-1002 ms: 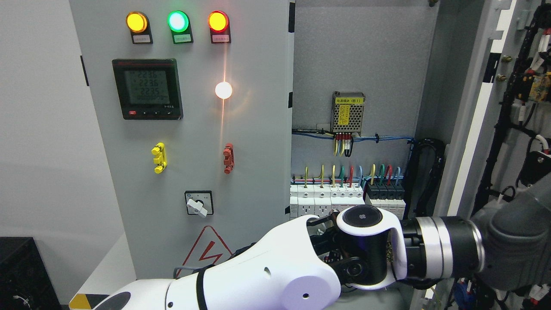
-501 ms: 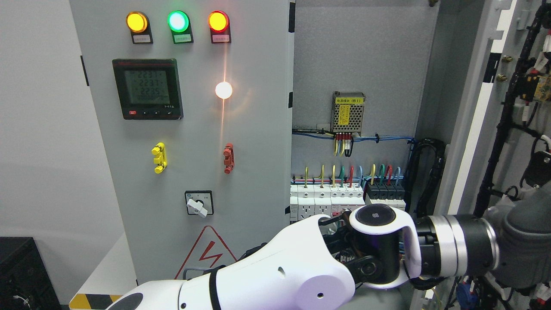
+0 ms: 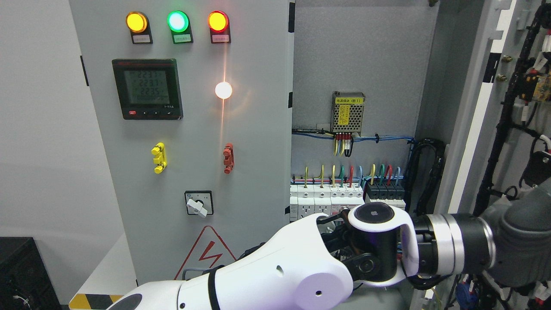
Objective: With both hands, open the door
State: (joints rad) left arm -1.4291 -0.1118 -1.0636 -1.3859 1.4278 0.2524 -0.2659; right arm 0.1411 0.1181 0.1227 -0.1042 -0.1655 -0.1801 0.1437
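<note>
The right-hand door (image 3: 495, 107) stands swung open at the right of the scene, its inner face hung with black cables, and the cabinet interior (image 3: 366, 129) lies open to view between it and the left panel door (image 3: 185, 129) with its three lit lamps. My left arm crosses low to the right, ending in my left hand (image 3: 516, 241) near that open door; whether my fingers are released or clenched, I cannot tell.
</note>
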